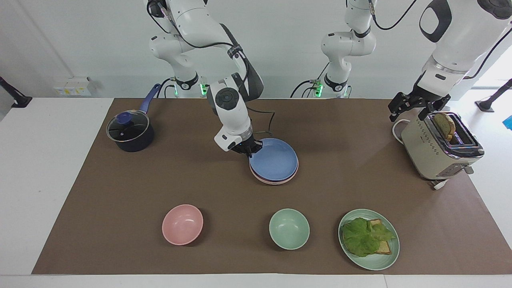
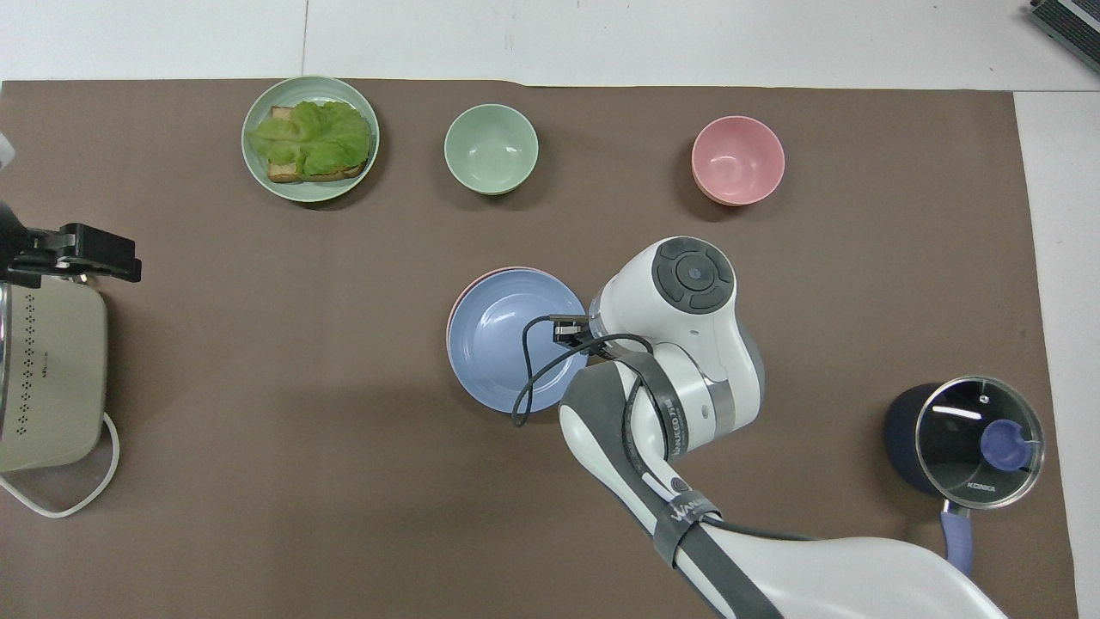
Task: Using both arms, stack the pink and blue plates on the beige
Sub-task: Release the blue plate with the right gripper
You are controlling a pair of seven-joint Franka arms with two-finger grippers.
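The blue plate [image 1: 276,161] [image 2: 507,344] lies flat on the pink plate [image 1: 276,182] [image 2: 507,270] at the middle of the brown mat, almost centred on it. Only a thin pink edge shows around it. My right gripper [image 1: 251,149] [image 2: 574,331] is shut on the blue plate's rim, on the side toward the right arm's end of the table. The beige plate is hidden; nothing beige shows under the stack. My left gripper [image 1: 416,106] [image 2: 77,254] waits open above the toaster, holding nothing.
A cream toaster [image 1: 438,148] with a bread slice stands at the left arm's end. A dark lidded pot [image 1: 130,132] sits at the right arm's end. Farther from the robots are a pink bowl [image 1: 182,224], a green bowl [image 1: 289,229] and a green plate [image 1: 390,258] with lettuce and bread.
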